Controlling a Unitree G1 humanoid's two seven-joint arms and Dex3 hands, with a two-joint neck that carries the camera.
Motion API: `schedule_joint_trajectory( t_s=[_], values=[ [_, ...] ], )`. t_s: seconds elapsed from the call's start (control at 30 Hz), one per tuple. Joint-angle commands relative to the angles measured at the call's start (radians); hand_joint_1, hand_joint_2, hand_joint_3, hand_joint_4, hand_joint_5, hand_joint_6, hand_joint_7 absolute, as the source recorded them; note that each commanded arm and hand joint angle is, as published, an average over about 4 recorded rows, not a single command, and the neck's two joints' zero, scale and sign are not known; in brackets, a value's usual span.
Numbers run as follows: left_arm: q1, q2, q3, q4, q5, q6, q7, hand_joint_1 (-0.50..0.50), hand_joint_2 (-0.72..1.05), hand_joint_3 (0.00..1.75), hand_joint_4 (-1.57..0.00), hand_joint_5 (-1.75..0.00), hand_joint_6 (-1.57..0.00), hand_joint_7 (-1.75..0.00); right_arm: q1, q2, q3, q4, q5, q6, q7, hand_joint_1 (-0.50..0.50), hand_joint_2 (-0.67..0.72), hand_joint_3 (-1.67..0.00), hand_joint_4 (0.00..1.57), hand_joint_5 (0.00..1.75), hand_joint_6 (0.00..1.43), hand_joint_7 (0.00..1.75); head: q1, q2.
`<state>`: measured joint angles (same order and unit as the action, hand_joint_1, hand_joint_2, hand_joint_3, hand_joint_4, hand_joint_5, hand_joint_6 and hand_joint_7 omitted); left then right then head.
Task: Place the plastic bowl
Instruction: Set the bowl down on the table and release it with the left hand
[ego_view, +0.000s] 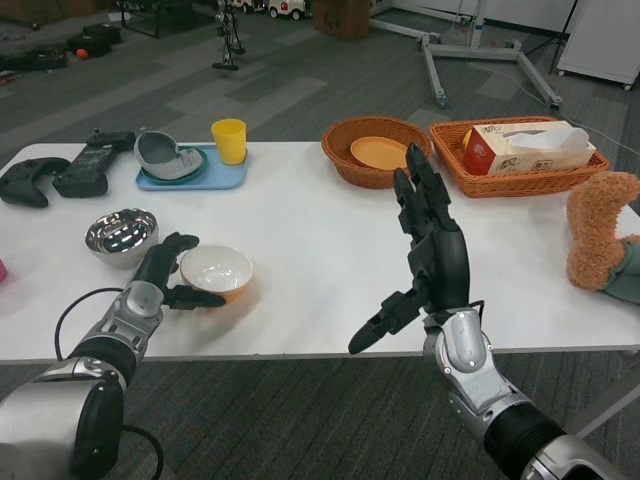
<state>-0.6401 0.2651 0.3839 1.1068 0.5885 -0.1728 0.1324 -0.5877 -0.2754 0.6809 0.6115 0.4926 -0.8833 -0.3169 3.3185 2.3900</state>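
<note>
Our left hand (168, 272) sits low at the near left of the white table (310, 260), its black fingers curled around the left side of the plastic bowl (216, 270), touching its rim, so we take the bowl as held; the bowl stands upright on the table, white inside and orange outside, near the front edge. Our right hand (425, 255) is raised above the table's near right part, fingers spread and pointing up, thumb stuck out to the left, holding nothing. Just behind and left of the plastic bowl we see a shiny metal bowl (121, 235), close to the left hand's fingers. Farther back on the left lie two black controllers (62, 175), and beside them a blue tray (225, 178) carrying a grey dish (160, 152) and a yellow cup (229, 140). Toward the back centre stands a round wicker basket (372, 160) with an orange plate (379, 152) in it, and to its right a rectangular wicker basket (515, 170) holding packets. At the right edge we see a brown plush toy (600, 230)
</note>
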Motion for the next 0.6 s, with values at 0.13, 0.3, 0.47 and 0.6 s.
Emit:
schedule_joint_trajectory(
  t_s=[0.13,0.3,0.47,0.6],
  values=[
    [0.024,-0.004,0.020,0.003,0.005,-0.027,0.006,-0.48,1.05,0.09,0.00,-0.82,-0.22,-0.35,0.003,0.001,-0.006,0.012,0.001,-0.005,0.001,-0.45,0.47,0.00,0.00,0.00,0.00,0.00,0.004,-0.004],
    [0.030,-0.004,0.018,0.001,0.005,-0.036,0.003,-0.48,1.00,0.09,0.00,-0.72,-0.11,-0.28,0.003,0.001,-0.007,0.014,0.001,-0.003,0.001,-0.46,0.47,0.00,0.00,0.00,0.00,0.00,0.009,-0.005],
    [0.030,-0.001,0.011,0.001,0.011,-0.036,-0.008,-0.48,0.91,0.09,0.00,-0.49,-0.03,-0.24,0.003,0.001,-0.007,0.015,0.003,-0.004,0.001,-0.45,0.47,0.00,0.00,0.00,0.00,0.00,0.014,-0.010],
    [0.030,0.000,0.013,0.000,0.012,-0.036,-0.032,-0.48,0.80,0.09,0.00,-0.41,0.00,-0.21,0.003,0.001,-0.007,0.017,0.006,-0.004,0.001,-0.46,0.47,0.00,0.00,0.00,0.00,0.00,0.019,-0.012]
  ],
)
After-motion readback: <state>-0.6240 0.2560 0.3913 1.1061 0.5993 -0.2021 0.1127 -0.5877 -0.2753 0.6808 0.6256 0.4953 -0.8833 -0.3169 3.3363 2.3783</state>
